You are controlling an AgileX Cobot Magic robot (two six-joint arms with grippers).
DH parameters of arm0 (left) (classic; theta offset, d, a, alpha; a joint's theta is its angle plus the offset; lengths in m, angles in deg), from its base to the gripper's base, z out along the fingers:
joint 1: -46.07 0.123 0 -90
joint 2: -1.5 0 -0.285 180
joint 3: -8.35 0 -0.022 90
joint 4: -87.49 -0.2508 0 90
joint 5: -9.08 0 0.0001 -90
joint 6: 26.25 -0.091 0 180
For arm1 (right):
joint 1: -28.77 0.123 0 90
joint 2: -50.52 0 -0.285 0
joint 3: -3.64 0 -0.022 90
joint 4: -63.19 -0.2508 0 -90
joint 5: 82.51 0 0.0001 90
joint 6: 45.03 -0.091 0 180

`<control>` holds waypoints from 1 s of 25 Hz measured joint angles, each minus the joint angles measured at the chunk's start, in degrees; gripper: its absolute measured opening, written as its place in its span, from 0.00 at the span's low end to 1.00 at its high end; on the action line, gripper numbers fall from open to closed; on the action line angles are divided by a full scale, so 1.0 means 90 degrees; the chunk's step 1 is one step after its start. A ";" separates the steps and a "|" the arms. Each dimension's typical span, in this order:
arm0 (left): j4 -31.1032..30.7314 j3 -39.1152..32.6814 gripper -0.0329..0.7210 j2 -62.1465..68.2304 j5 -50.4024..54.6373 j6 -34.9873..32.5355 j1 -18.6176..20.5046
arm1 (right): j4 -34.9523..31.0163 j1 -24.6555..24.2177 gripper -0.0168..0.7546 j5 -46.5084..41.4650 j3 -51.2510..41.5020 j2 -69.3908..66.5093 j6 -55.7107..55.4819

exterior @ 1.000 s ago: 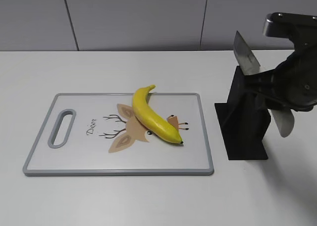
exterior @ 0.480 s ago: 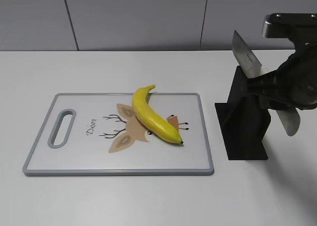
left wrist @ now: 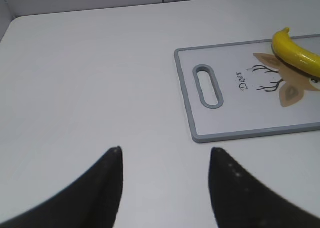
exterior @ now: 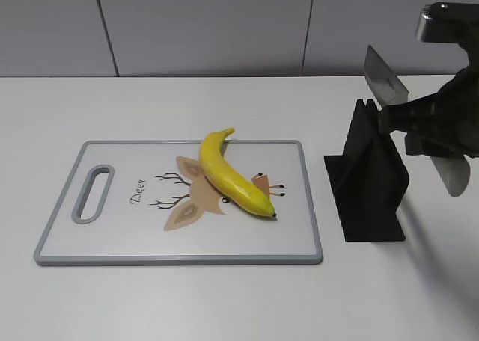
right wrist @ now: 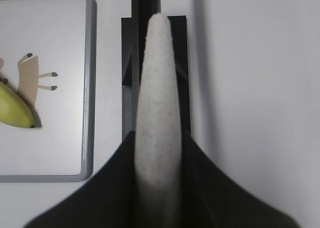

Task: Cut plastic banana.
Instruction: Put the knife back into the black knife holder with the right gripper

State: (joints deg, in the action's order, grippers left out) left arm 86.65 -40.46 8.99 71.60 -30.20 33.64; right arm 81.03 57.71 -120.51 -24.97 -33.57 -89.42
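Note:
The plastic banana (exterior: 230,176) lies slantwise on the white, grey-rimmed cutting board (exterior: 112,240), black tip toward the front right. It also shows in the left wrist view (left wrist: 296,50) and the right wrist view (right wrist: 12,110). My right gripper (exterior: 420,126) is shut on a knife's pale speckled handle (right wrist: 157,98) and holds it above the black knife block (exterior: 370,184). The blade (exterior: 385,79) points up and to the left. My left gripper (left wrist: 166,153) is open and empty over bare table, left of the board (left wrist: 186,98). It is out of the exterior view.
The knife block stands just right of the board's right edge (right wrist: 90,88). The board has a handle slot (exterior: 93,194) at its left end. A grey wall runs behind the white table.
My right gripper has moved right and slightly up with the knife, and the blade has drawn away from the block's top. The banana and board have not moved.

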 joint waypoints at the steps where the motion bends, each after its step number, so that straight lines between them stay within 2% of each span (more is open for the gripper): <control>1: 0.0000 0.0000 0.75 0.0000 0.0000 0.0000 0.0000 | -0.0007 0.0000 0.25 0.0000 0.0000 0.0000 0.0035; 25: 0.0000 0.0000 0.73 0.0000 0.0000 0.0000 0.0000 | -0.0144 0.0000 0.25 0.0205 0.0012 -0.0879 0.0426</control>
State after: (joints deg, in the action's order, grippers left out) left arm 86.65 -40.46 8.99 71.60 -30.20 33.64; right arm 79.74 57.71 -118.66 -24.86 -41.48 -85.59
